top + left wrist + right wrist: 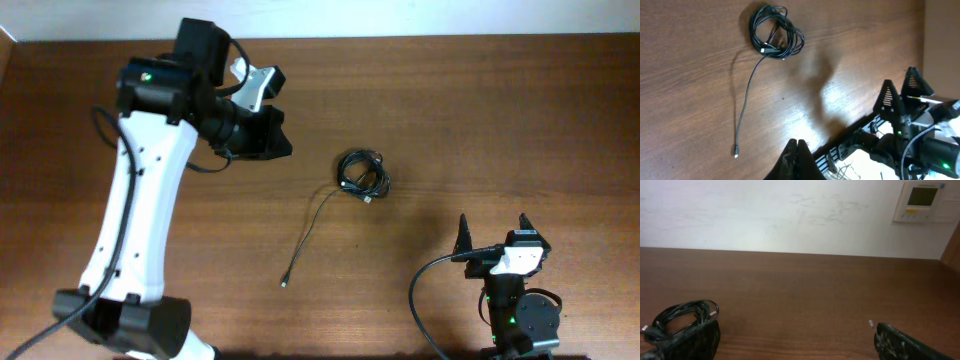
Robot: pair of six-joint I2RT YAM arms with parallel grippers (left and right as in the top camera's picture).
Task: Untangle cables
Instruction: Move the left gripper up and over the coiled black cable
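The cables (pixel 363 175) lie as a small knotted black bundle in the middle of the table. One thin strand trails from it toward the front and ends in a light plug (pixel 285 283). My left gripper (pixel 281 141) hovers left of the bundle, shut on nothing. The left wrist view has the bundle (pixel 776 32) far from the closed fingertips (pixel 797 142), and the strand's plug (pixel 735 155) to their left. At the front right my right gripper (pixel 494 232) stands open and empty. The right wrist view shows the bundle (pixel 682 317) beyond that gripper's (pixel 795 332) left finger.
The brown wooden table (pixel 480 110) ends at a white wall at the back, where a wall control panel (pixel 922 200) hangs. The left arm's white body (pixel 135 220) crosses the table's left side. The right arm's base (pixel 525 320) sits at the front edge.
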